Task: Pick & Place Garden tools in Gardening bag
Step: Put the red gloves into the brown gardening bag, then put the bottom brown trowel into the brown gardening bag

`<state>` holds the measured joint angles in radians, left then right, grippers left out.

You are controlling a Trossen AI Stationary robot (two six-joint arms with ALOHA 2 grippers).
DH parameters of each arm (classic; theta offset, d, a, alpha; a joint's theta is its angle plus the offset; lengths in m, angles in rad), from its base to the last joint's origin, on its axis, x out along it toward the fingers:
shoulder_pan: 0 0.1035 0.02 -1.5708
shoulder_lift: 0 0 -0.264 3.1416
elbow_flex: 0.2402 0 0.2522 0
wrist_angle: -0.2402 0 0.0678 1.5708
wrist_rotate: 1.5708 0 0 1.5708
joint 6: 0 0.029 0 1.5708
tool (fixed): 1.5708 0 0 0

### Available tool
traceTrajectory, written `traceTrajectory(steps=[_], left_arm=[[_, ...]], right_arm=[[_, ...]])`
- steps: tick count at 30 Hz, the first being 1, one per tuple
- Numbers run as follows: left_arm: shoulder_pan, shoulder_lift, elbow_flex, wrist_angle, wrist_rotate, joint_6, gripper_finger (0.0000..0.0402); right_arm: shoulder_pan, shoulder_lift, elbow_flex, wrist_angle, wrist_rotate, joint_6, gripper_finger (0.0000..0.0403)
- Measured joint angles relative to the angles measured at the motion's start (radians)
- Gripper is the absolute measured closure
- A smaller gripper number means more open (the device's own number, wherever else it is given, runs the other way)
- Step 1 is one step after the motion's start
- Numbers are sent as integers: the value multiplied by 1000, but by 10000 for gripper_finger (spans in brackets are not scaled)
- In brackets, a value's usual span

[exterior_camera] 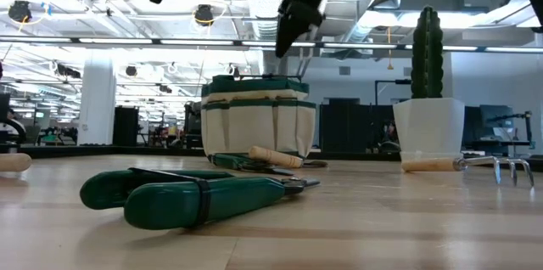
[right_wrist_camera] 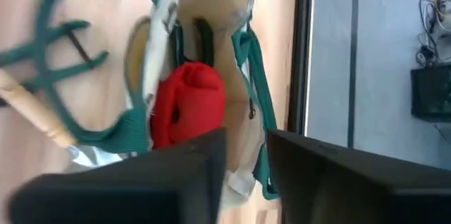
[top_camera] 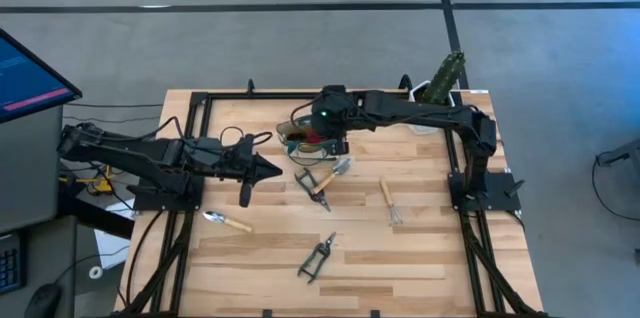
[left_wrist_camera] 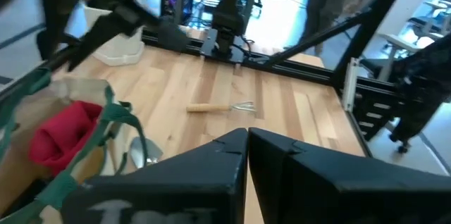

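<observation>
The cream gardening bag [top_camera: 300, 136] with green trim stands upright at the table's far middle [exterior_camera: 257, 117]. A crumpled red cloth [right_wrist_camera: 187, 101] lies inside it, also seen in the left wrist view [left_wrist_camera: 63, 136]. My right gripper [right_wrist_camera: 246, 175] hangs above the bag's mouth [exterior_camera: 293, 28], its fingers a little apart with nothing between them. Left of the bag, my left gripper [top_camera: 275, 169] waits shut and empty [left_wrist_camera: 248, 136]. Flat on the table lie a wooden-handled trowel [top_camera: 228, 221], green-handled shears [top_camera: 317, 258], a thin wooden-handled tool [top_camera: 390, 203], and two more tools [top_camera: 325, 178] just in front of the bag.
A white pot with a green cactus [top_camera: 440, 80] stands at the far right corner [exterior_camera: 428, 126]. Black frame rails [top_camera: 190, 148] run along the table's sides. A monitor [top_camera: 30, 78] stands off the table's left edge. Bare wood lies along the near edge [top_camera: 400, 268].
</observation>
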<state>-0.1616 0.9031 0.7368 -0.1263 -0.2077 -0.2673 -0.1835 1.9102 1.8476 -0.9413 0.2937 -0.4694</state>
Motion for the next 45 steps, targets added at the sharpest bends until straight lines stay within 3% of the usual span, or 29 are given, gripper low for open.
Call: traceTrajectory(steps=[3,5,8,22,31,45], left_arm=[[0,0,0,-3,-33,0,400],[5,0,0,-5,-47,0,400],[6,0,0,-5,-54,0,400],[10,3,0,-13,-108,-6,400],[61,3,0,-22,-110,-7,400],[86,3,0,-31,-110,-7,400]], right_arm=[[-16,2,33,-28,-141,10,389],[-35,2,44,-5,-261,55,393],[-62,7,44,41,-358,105,400],[-93,95,47,148,-401,150,403],[-107,171,44,117,-402,156,403],[-139,197,44,210,-422,174,403]])
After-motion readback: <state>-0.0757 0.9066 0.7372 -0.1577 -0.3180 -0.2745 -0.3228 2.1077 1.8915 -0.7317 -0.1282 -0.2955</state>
